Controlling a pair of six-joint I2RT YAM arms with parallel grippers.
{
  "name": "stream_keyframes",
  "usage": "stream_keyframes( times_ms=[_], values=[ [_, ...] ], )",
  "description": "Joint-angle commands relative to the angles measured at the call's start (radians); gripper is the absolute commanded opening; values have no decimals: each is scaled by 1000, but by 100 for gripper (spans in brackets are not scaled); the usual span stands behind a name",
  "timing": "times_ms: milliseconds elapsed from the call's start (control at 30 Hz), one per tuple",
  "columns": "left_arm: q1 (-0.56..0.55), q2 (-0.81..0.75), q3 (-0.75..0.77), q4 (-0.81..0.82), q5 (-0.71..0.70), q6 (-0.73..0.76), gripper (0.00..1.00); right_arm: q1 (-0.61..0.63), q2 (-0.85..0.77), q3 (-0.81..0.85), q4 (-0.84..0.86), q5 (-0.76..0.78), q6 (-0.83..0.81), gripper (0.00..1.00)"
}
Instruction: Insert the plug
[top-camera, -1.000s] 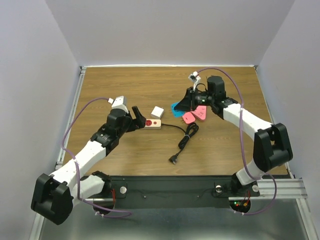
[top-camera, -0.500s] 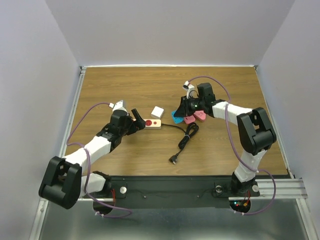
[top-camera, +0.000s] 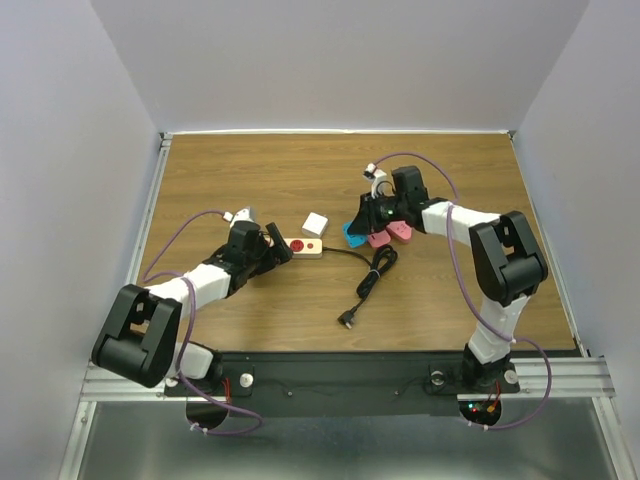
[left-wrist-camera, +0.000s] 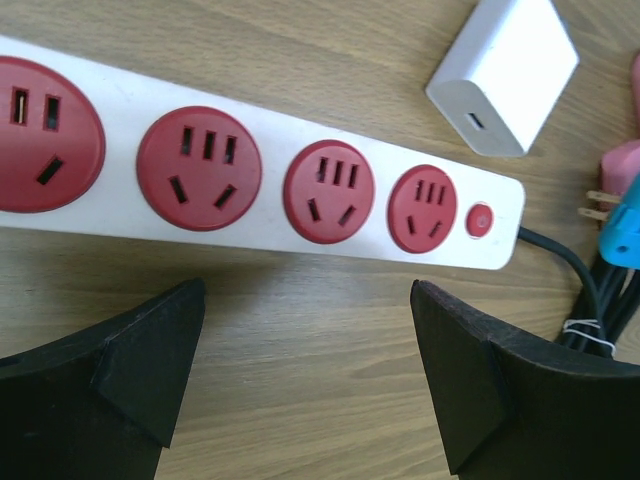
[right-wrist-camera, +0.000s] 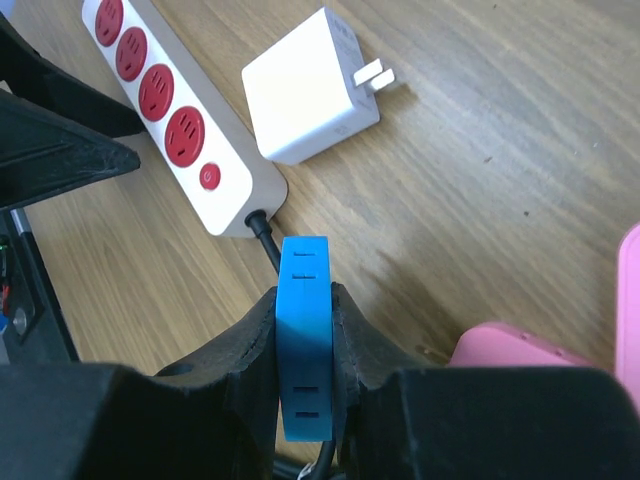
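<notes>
The right end effector clamps the blue plug for insertion; the left end effector, spread apart beside the power strip, likely will steady it.

Overhead camera: high at the near side, looking down across the whole table. Left wrist camera: close above the power strip, looking down. Right wrist camera: low, close, facing left. Common to all three: power strip, white charger.
</notes>
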Motion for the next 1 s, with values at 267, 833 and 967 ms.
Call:
stream_keyframes(
  times_ms=[267,833,967],
  values=[
    [30,16,62,18,-62,9,95,14,65,34,26,15,-65,0],
    [81,131,95,76,-88,55,96,142,63,-37,-42,-123,-77,0],
    [81,167,123,96,-74,61,96,184,36,-64,-51,-130,-77,1]
  ],
)
